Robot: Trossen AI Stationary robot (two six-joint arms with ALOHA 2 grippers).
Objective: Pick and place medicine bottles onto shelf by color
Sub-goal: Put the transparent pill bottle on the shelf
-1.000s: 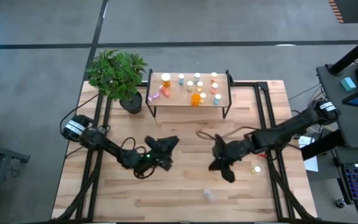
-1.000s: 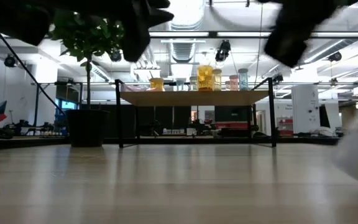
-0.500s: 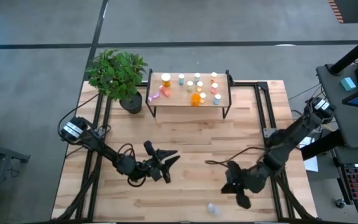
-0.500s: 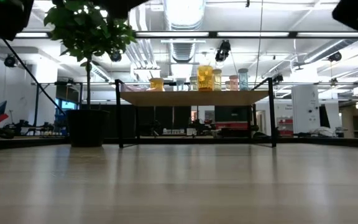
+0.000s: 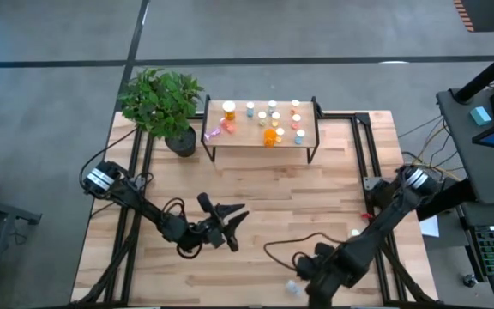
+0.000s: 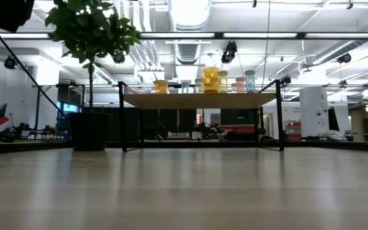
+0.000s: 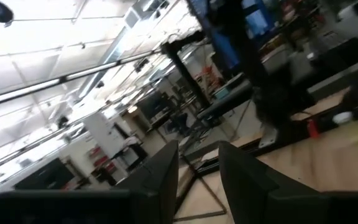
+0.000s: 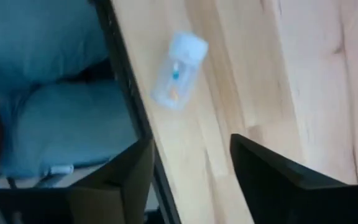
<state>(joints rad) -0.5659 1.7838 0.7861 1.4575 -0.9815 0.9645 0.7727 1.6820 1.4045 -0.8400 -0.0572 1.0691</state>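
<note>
Now | right tool open, empty, over near edge of surface | clear blue bottle lies at that edge; a nudge could roll it off | left tool parted, mid-surface | shelf at far edge

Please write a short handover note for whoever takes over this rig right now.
Right claw: open, empty, low at the table's near edge, just short of a pale bluish bottle lying on its side there.
Left claw: open, empty, waiting over the table's left middle.
Shelf: about a dozen bottles already on top, among them a larger orange one and a pink one lying at its left end.
Left to do: shelve the bottle at the near edge and a small one by the right rail.
</note>
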